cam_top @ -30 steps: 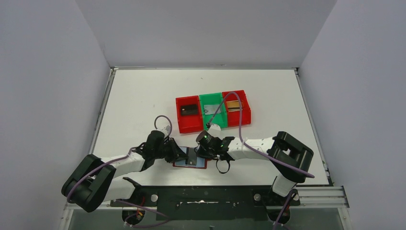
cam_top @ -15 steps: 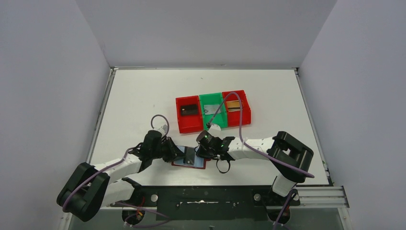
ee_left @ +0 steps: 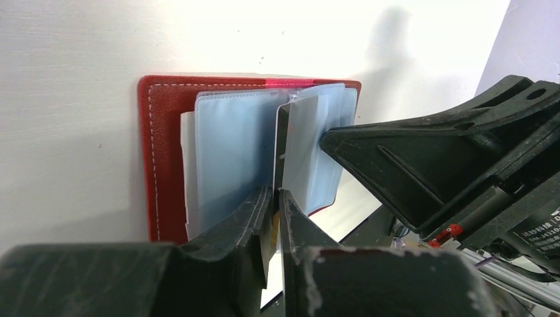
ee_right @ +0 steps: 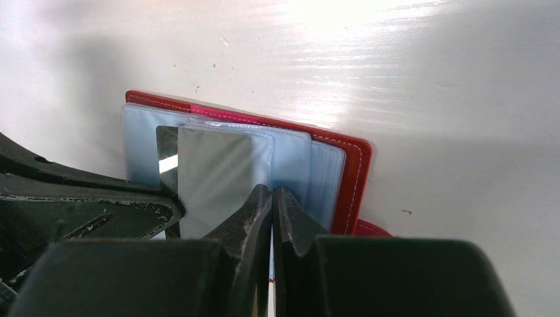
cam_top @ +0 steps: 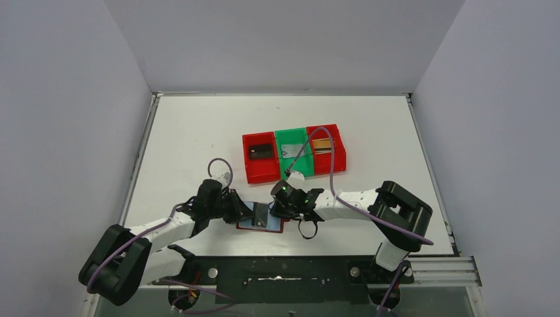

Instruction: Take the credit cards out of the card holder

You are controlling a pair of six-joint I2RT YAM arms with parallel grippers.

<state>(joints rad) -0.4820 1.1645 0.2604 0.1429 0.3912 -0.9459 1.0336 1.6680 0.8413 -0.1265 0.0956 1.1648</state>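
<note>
The dark red card holder (cam_top: 245, 224) lies open near the table's front edge, pale blue sleeves up; it also shows in the left wrist view (ee_left: 165, 152) and the right wrist view (ee_right: 354, 178). My left gripper (cam_top: 253, 212) (ee_left: 276, 193) is shut on a silvery-grey credit card (cam_top: 262, 215) (ee_left: 280, 142) (ee_right: 211, 178) that stands partly out of a sleeve. My right gripper (cam_top: 274, 211) (ee_right: 272, 190) is shut on a pale blue sleeve (ee_right: 290, 158) just right of that card.
Three joined bins stand behind the wallet: a red bin (cam_top: 249, 173) with a dark card (cam_top: 261, 151), a green bin (cam_top: 285, 135), and a red bin (cam_top: 340, 157) with a gold card (cam_top: 321, 144). The table's front edge is just below the wallet.
My left arm has drawn back slightly to the left with the card in its jaws. The right arm has stayed in place.
</note>
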